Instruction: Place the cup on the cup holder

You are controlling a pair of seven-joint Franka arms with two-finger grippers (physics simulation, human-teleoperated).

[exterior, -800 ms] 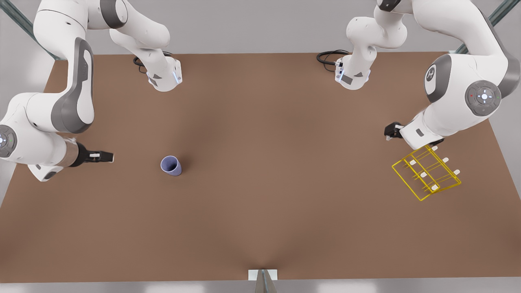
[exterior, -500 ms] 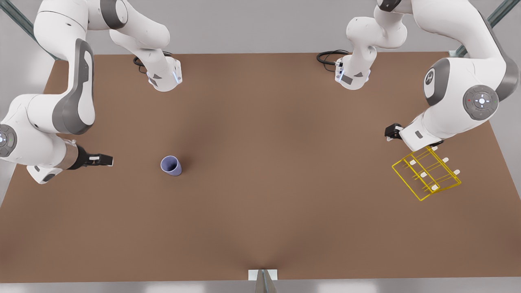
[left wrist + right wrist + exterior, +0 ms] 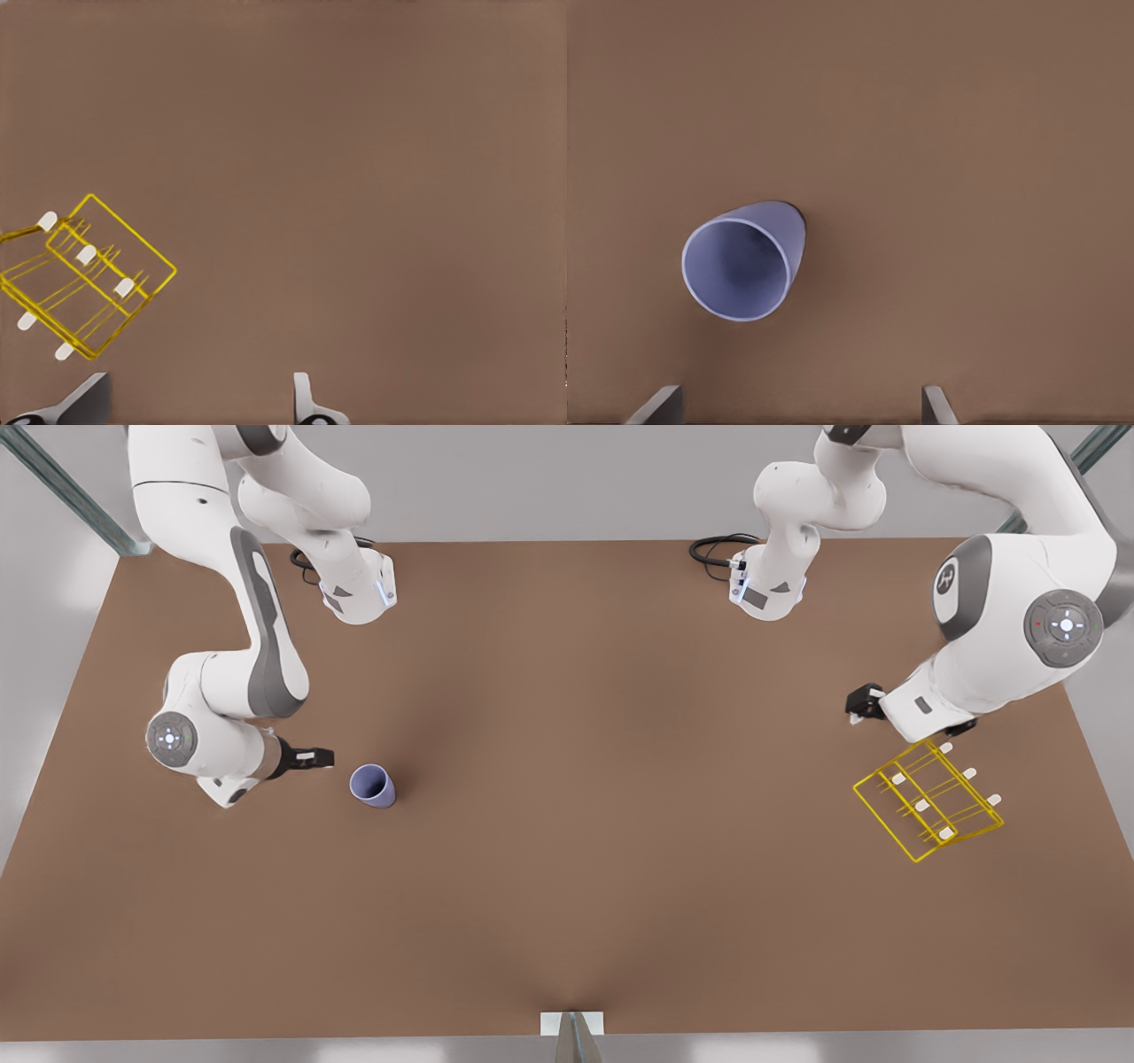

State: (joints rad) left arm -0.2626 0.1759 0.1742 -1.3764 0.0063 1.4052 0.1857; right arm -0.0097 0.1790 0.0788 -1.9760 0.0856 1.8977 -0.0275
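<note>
The cup point(image 3: 373, 786) stands on the tabletop point(image 3: 567, 868) toward the front view's left, the right gripper point(image 3: 321, 758) just beside it. The cup holder point(image 3: 928, 802) sits far right, the left gripper point(image 3: 862, 705) near it.

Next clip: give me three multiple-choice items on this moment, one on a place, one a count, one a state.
1. Where is the cup?
A. on the cup holder
B. on the table, at the front view's left
C. in a gripper

2. How many white-tipped pegs does the cup holder have?
A. two
B. six
C. ten

3. How is the right gripper, beside the cup?
A. open and empty
B. shut on the cup
C. shut on a peg

Key: 1 B, the cup sits on the table, far from the cup holder. 2 B, the front view shows two rows of three. 3 A, the right wrist view shows its fingertips apart, the cup ahead of them untouched. The left gripper waits open by the cup holder.
</note>
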